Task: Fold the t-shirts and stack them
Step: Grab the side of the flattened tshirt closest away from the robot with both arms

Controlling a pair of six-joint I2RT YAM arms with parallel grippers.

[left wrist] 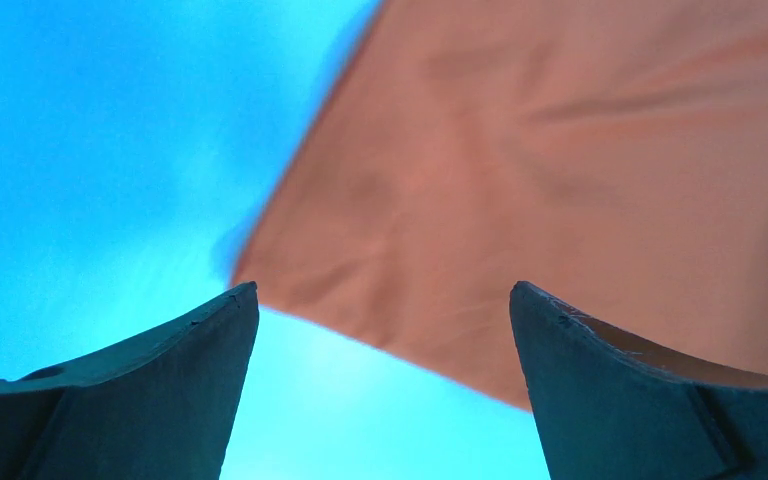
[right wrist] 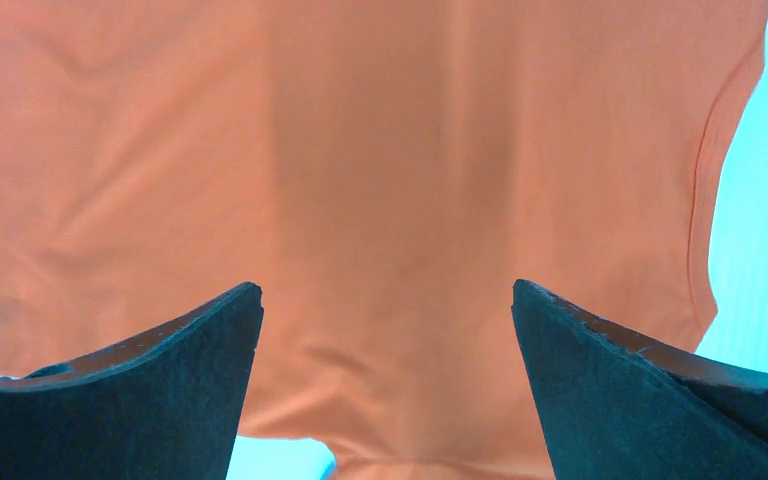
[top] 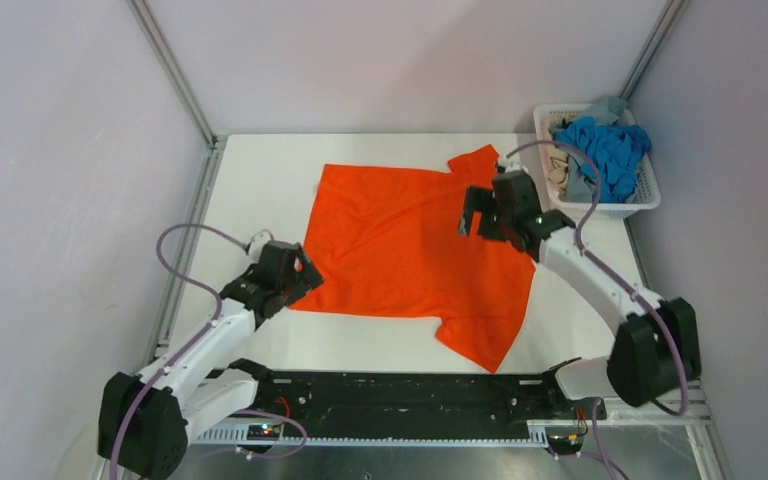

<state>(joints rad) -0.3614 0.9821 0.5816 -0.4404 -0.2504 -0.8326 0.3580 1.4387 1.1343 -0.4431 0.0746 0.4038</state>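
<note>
The orange t-shirt [top: 410, 250] lay spread flat in the middle of the white counter [top: 260, 170], mostly smooth with a few shallow creases. One sleeve pointed toward the far right and the other toward the near edge. Its straight hem ran along the left side.

The left tool [top: 295, 275] sat at the shirt's near-left corner. In the left wrist view its two dark fingers [left wrist: 160, 370] stood wide apart with nothing between them, and that corner of the cloth [left wrist: 560, 180] lay just beyond the tips (whether a finger touched the fabric could not be told).

The right tool [top: 482, 215] hung over the right part of the shirt, between the two sleeves. Its fingers [right wrist: 150, 370] were likewise spread wide and held nothing, with orange cloth [right wrist: 380, 180] filling the view beneath them and a stitched edge running down the right side.

Close to the orange shirt, in the far right corner of the counter, stood a white slotted basket [top: 600, 208]. A bright blue shirt [top: 610, 150] was heaped in it, with grey-blue cloth [top: 610, 105] behind that and a bit of beige cloth [top: 560, 165] at its left.
</note>
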